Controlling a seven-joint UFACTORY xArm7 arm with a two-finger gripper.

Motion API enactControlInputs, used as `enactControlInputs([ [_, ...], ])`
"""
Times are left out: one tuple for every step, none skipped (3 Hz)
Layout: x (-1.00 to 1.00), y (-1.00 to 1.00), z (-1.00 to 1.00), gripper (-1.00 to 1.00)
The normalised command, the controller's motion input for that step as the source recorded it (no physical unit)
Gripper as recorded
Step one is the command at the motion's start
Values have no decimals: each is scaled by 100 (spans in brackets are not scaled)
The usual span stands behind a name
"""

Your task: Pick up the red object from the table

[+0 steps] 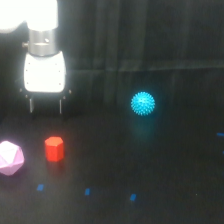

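Exterior view: pretty blurry shot, one arm over a dark tabletop, so fine detail is hard to call.
Red object [54, 148]: sits on the table [165, 185] toward the exterior view's left, standing upright on an end face, long axis vertical, flat facets facing the camera. Not touching anything.
Position vs. tool: red object is below the gripper in the frame and a bit toward the exterior view's right of its centre, clearly apart from it.
Counts: one red object, one pink polyhedron [10, 158], one spiky cyan ball [143, 103], a handful of tiny blue marks [87, 191] on the black surface.
Neighbours: pink polyhedron is just beside the red object on the exterior view's left, with a gap between them; cyan ball is well apart toward the exterior view's right.
Gripper [46, 106]: white body, two thin dark fingers [31, 105] hanging straight down with a visible gap between them, so they look spread. Nothing between them, nothing touched.
Arm: white, comes in from the top left corner.
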Motion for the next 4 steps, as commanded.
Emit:
enactControlInputs([
  [-1, -94, -65, 100],
  [26, -96, -14, 83],
  [79, -96, -27, 88],
  [100, -93, -32, 100],
])
